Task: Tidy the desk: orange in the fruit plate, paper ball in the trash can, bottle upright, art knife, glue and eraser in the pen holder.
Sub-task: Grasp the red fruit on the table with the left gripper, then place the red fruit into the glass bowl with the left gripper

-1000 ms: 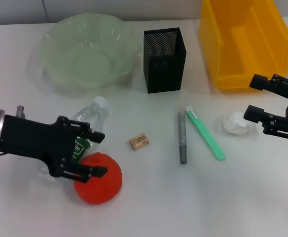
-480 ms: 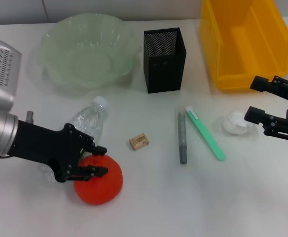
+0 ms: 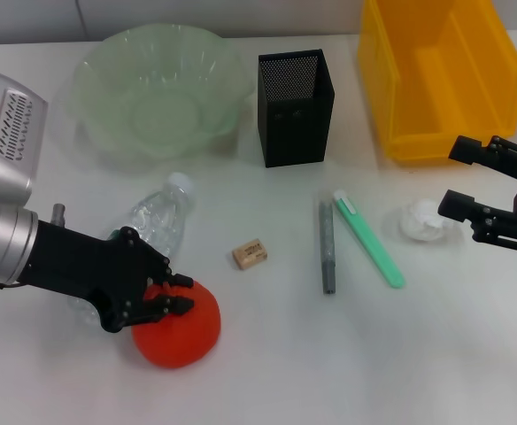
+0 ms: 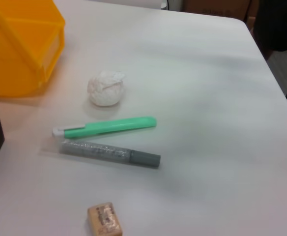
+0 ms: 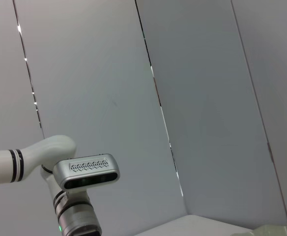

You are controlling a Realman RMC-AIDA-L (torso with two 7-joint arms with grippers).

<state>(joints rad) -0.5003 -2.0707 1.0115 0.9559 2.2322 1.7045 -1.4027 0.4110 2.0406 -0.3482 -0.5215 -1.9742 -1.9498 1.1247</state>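
Note:
The orange (image 3: pixel 183 329) lies on the desk (image 3: pixel 329 363) at the front left. My left gripper (image 3: pixel 184 293) is on its upper-left side, fingers drawn close together on the fruit. Just behind the arm the bottle (image 3: pixel 159 220) lies on its side, partly hidden. The eraser (image 3: pixel 250 254) (image 4: pixel 104 220), grey glue stick (image 3: pixel 327 248) (image 4: pixel 109 152) and green art knife (image 3: pixel 369 241) (image 4: pixel 104 127) lie mid-desk. My right gripper (image 3: pixel 453 175) stands open just right of the paper ball (image 3: pixel 420 221) (image 4: pixel 105 88). The pen holder (image 3: pixel 294 111), fruit plate (image 3: pixel 95 75) and trash can (image 3: pixel 405 133) stand at the back.
The trash can (image 4: pixel 20 49) sits close behind the paper ball. The eraser lies between the orange and the glue stick. The right wrist view shows a grey panelled wall and my left arm.
The left gripper's fingers have drawn much closer together at the orange and the wrist has turned, bringing its grey camera housing into view. The orange and the right arm stayed put.

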